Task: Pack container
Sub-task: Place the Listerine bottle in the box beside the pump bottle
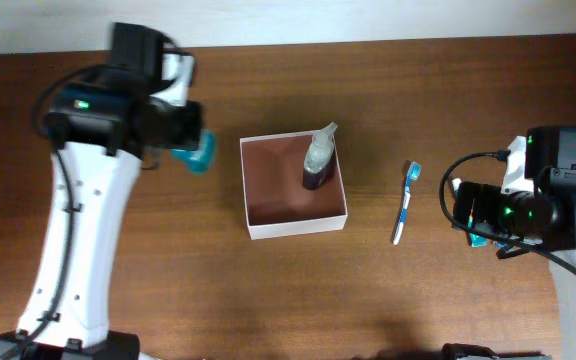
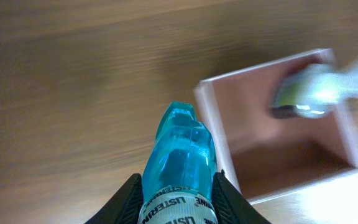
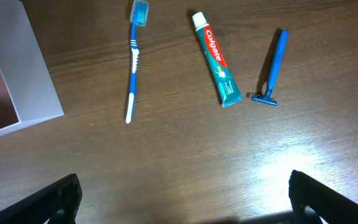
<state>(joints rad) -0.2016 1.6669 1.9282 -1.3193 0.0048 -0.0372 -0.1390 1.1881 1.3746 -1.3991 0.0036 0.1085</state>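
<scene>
The container, a square white-walled box with a reddish-brown inside, sits mid-table. A bottle with a clear top and dark base lies in its far right corner. My left gripper is shut on a blue Listerine bottle and holds it just left of the container's wall. The left wrist view also shows the bottle inside, blurred. My right gripper is open and empty over bare table, right of the container.
A blue and white toothbrush lies right of the container and shows in the right wrist view. Beside it are a Colgate toothpaste tube and a blue razor. The container's corner is at the left.
</scene>
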